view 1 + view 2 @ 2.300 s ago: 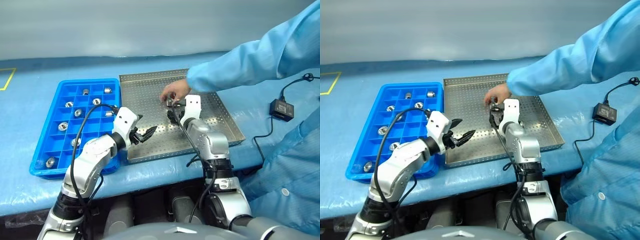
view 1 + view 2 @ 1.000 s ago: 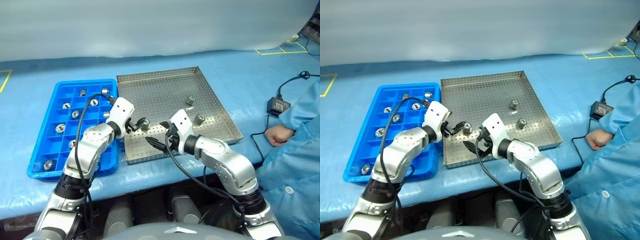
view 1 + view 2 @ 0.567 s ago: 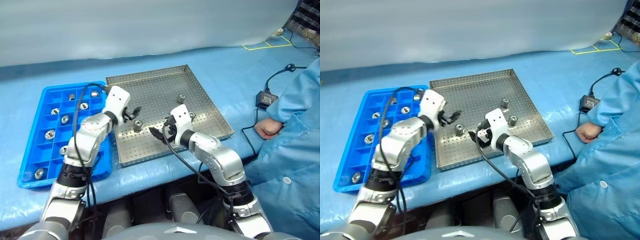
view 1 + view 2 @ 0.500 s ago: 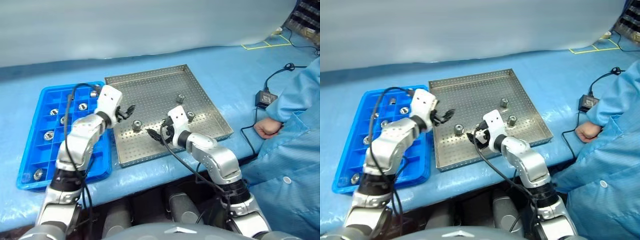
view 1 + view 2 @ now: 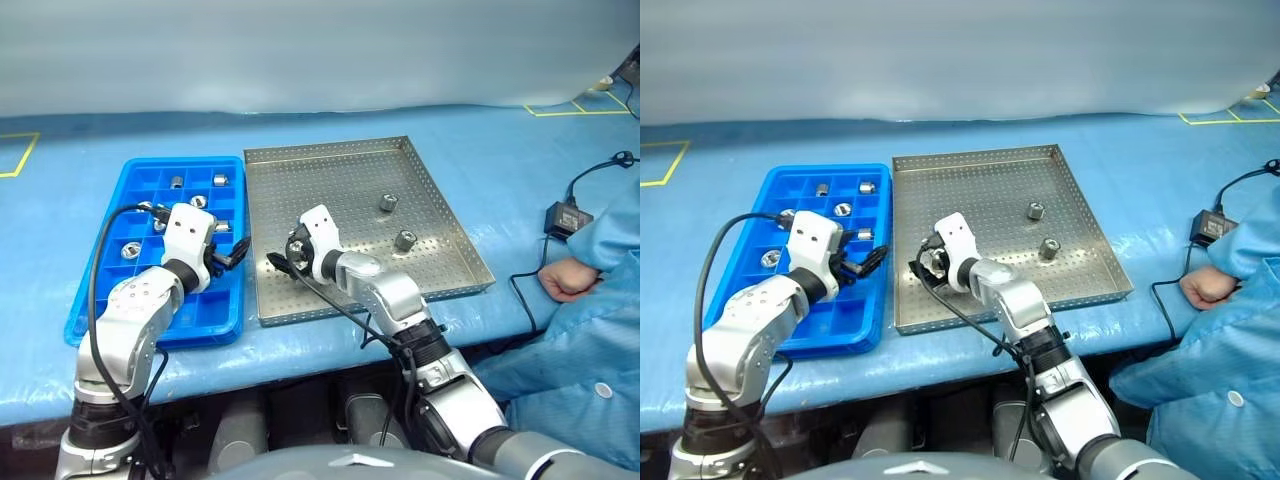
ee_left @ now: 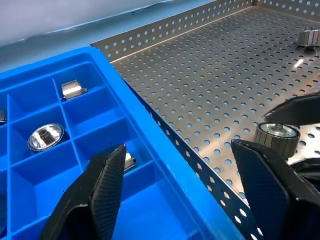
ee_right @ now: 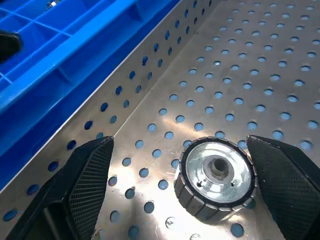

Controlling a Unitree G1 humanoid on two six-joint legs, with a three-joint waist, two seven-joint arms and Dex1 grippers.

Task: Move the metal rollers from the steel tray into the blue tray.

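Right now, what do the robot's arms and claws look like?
Both arms have glossy silver-grey shells with black joints. Each wrist carries a white block, and a black cable loops outside each arm. The left claw and right claw each have two black fingers, tapered and with finely textured inner pads.

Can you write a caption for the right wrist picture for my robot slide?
Open right gripper straddling a metal roller standing on the steel tray, beside the blue tray.
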